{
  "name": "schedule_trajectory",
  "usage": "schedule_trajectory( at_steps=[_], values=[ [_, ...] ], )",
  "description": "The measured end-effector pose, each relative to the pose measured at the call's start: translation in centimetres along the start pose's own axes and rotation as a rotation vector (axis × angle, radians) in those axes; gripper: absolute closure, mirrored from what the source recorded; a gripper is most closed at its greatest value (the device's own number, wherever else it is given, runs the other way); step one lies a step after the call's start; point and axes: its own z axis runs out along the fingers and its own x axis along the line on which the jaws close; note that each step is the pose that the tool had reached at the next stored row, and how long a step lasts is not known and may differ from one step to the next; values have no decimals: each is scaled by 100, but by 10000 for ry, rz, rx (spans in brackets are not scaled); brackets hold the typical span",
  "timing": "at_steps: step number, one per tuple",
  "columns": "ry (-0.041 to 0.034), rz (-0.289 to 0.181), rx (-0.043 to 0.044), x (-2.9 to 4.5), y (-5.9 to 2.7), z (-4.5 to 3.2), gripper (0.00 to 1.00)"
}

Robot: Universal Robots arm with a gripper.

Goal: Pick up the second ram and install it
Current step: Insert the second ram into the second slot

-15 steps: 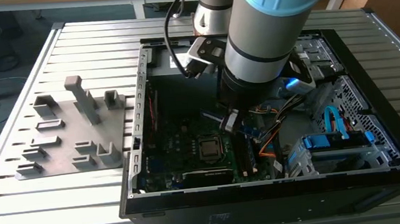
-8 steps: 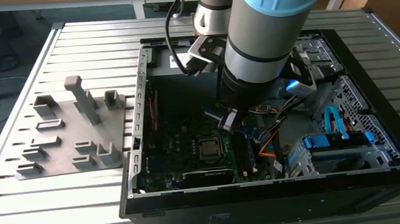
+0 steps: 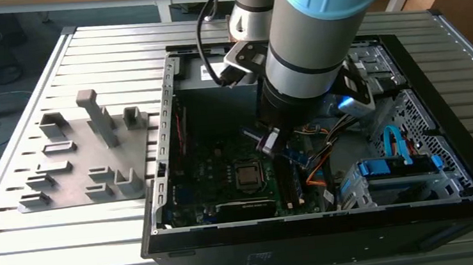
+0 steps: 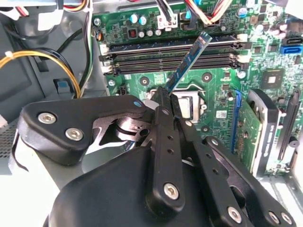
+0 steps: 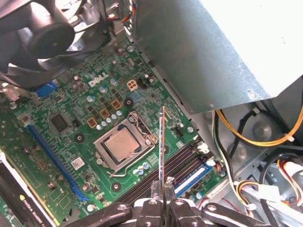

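The second ram [image 4: 188,62] is clamped in the gripper [image 4: 168,97], its free end over the memory slots [image 4: 142,54]

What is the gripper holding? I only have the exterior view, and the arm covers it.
Observer: In the second wrist view the gripper is shut on the second ram, a dark blue stick.
Operator: Is it in a slot?
Observer: No. In that view it crosses the memory slots at an angle, and its far tip is free.
Operator: Where is it gripped?
Observer: In the first wrist view the fingers pinch one end. The rest, seen edge-on, reaches out over the motherboard beside the CPU socket.
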Motion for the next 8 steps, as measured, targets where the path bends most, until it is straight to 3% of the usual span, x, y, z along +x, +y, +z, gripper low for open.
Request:
schedule_trajectory(
  at_steps=[8],
  values=[
    [-42,525,64,0,0,1,87]
  ],
)
